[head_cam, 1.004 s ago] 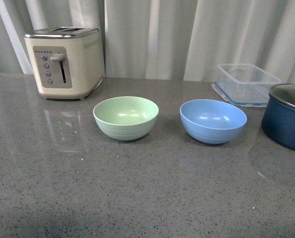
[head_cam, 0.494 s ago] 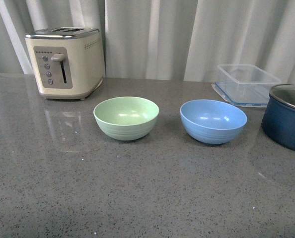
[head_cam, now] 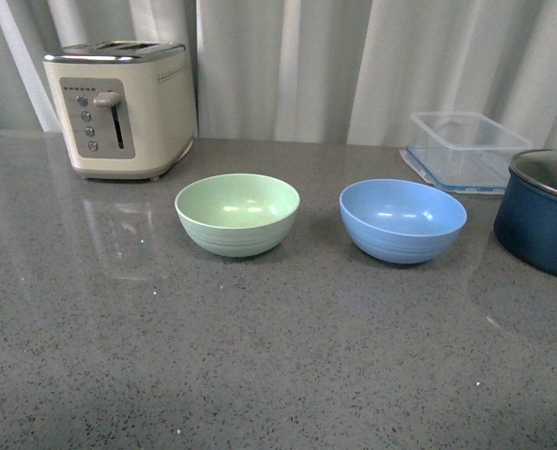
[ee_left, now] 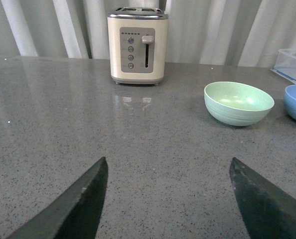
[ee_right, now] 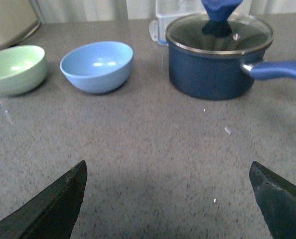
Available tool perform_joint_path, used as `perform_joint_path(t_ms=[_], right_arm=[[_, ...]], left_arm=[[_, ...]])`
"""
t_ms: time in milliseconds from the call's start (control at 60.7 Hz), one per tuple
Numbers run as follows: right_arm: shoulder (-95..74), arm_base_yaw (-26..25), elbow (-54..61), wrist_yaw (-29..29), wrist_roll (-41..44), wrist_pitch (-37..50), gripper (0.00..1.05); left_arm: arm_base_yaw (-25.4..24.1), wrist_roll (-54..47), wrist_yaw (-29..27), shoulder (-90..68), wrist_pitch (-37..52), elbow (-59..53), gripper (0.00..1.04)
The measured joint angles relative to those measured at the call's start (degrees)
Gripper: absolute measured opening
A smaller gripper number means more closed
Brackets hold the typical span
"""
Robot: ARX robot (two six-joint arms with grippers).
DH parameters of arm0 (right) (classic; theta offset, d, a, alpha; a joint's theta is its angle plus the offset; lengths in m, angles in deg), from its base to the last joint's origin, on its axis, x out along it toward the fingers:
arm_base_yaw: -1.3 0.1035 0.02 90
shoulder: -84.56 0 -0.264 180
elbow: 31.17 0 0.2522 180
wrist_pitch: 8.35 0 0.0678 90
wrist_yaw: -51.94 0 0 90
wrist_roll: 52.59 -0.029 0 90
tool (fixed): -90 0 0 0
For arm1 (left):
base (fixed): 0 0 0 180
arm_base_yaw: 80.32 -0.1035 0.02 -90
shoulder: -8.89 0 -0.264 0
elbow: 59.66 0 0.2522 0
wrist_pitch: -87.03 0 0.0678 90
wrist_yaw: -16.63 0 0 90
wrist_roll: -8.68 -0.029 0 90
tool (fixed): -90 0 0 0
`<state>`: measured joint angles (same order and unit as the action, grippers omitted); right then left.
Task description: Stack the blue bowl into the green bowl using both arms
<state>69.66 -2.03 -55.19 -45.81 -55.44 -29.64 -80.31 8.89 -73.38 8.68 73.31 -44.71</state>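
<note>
The right claw [ee_right: 168,167] is hanging spread wide over the counter [ee_right: 153,139], gripping nothing, with the blue bowl [ee_right: 96,66] sitting well ahead of it; I'd be taking that bowl by its near rim and lifting it clear. The left claw [ee_left: 168,164] is gaping just as wide and empty, the green bowl [ee_left: 238,102] waiting ahead for steadying.

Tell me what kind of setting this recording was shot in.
Probably a staged kitchen counter: a grey speckled worktop, a cream toaster, a navy lidded pot and a clear food container, with a pale curtain behind.
</note>
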Motion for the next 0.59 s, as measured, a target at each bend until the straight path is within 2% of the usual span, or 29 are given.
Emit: perform_joint_path(t_ms=[82,115,181,395,593], right_arm=[[-10.40,0.76,-8.74,-0.81,1.16,4.57,0.95],[-14.45,2.03,-12.02,-1.33,1.64,6.08,0.95],[-24.96,5.66,-19.87,-3.02,3.30,6.73,0.95],[-45.97,12.48,-34.49,-5.05,8.76,7.19,0.95],[-61.81,14.60,-47.08,-3.58,10.54,4.79,0.95]], left_arm=[[0.00,0.00,-0.02,0.00,0.00,0.00,0.96],[0.00,-0.07,-0.02,0.00,0.00,0.00,1.00],[0.00,-0.02,0.00,0.00,0.00,0.00,0.98],[0.00,-0.04,-0.02,0.00,0.00,0.00,0.98],[0.00,-0.04,0.00,0.00,0.00,0.00,0.98]])
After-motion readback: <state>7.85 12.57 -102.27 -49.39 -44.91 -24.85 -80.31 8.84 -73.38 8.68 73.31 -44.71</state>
